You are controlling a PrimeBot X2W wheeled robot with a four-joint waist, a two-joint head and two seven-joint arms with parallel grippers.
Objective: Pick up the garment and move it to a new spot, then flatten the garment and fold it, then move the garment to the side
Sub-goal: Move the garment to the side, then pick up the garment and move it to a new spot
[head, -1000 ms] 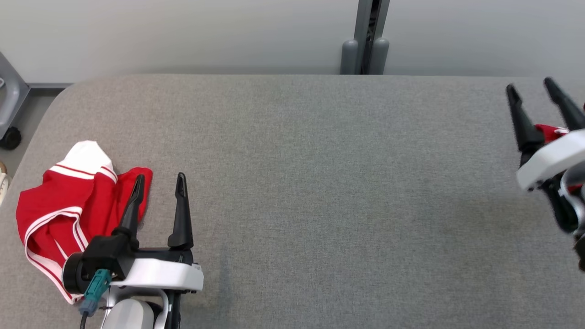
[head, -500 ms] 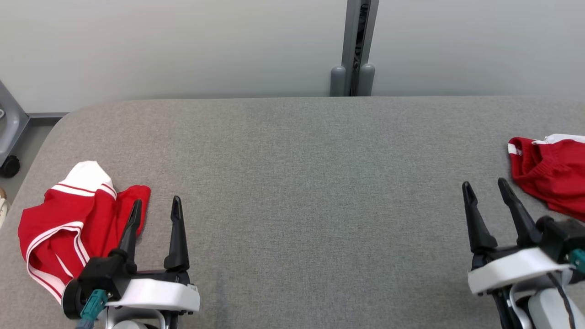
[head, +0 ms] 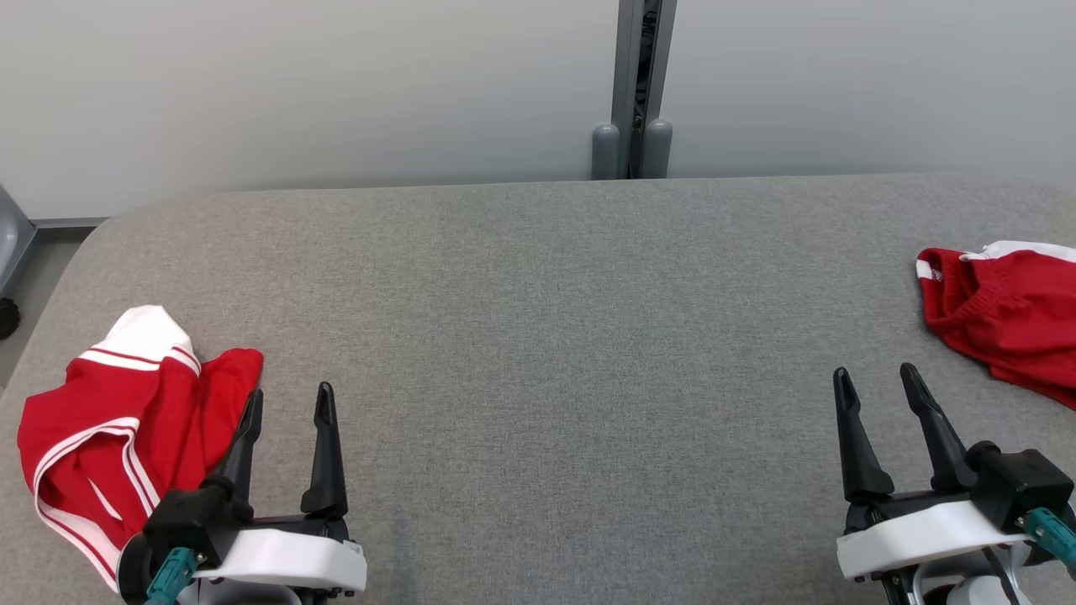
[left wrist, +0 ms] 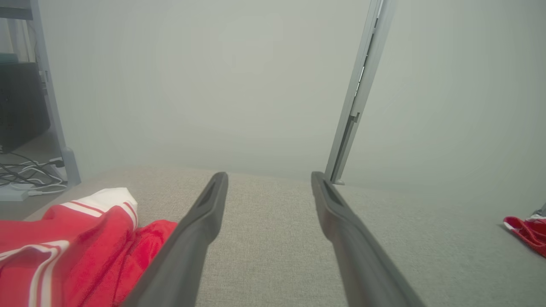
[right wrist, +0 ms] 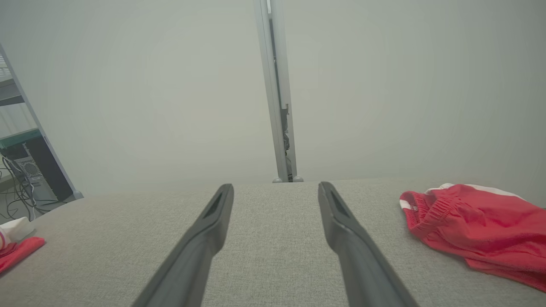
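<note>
A crumpled red garment [head: 109, 420] with white stripes and a white band lies at the table's near left; it also shows in the left wrist view [left wrist: 76, 243]. A second red garment [head: 1009, 319] lies bunched at the right edge, its elastic waistband facing left [right wrist: 469, 221]. My left gripper [head: 289, 395] stands open just right of the left garment, its left finger over the cloth's edge, nothing between its fingers [left wrist: 269, 177]. My right gripper [head: 874, 374] is open and empty, near and to the left of the right garment [right wrist: 276, 187].
The grey fabric table [head: 538, 336] is bare between the two garments, with a rounded far-left corner. A grey post [head: 630, 84] rises behind its far edge against a pale wall. A shelf frame with cables [left wrist: 25, 106] stands off the table's left side.
The right arm has come down from over the right garment to the near right, still open, leaving that garment lying on the table. The head camera has shifted. The left gripper has barely moved.
</note>
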